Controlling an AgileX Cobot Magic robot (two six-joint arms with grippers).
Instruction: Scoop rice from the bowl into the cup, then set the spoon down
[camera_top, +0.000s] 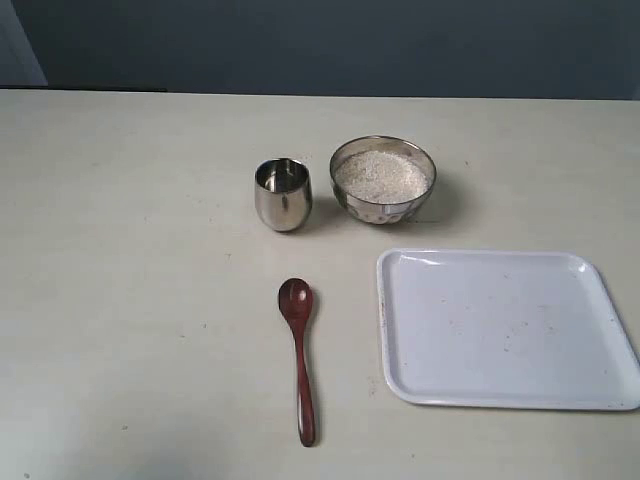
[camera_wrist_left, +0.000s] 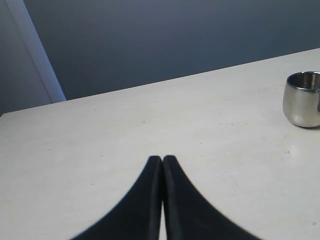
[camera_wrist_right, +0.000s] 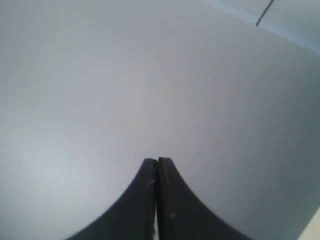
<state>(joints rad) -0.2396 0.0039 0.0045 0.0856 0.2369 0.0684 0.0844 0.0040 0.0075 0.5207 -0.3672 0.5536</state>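
The metal bowl stands at the table's far middle, filled with white rice. Just to its left is the steel cup, also visible at the edge of the left wrist view. The dark reddish-brown wooden spoon lies flat in front of the cup, scoop toward it. Neither arm shows in the exterior view. My left gripper is shut with nothing in it, above bare table, well away from the cup. My right gripper is shut and empty, facing a plain grey surface.
A white rectangular tray lies at the right, in front of the bowl and beside the spoon. The cream table runs to a far edge against a dark wall.
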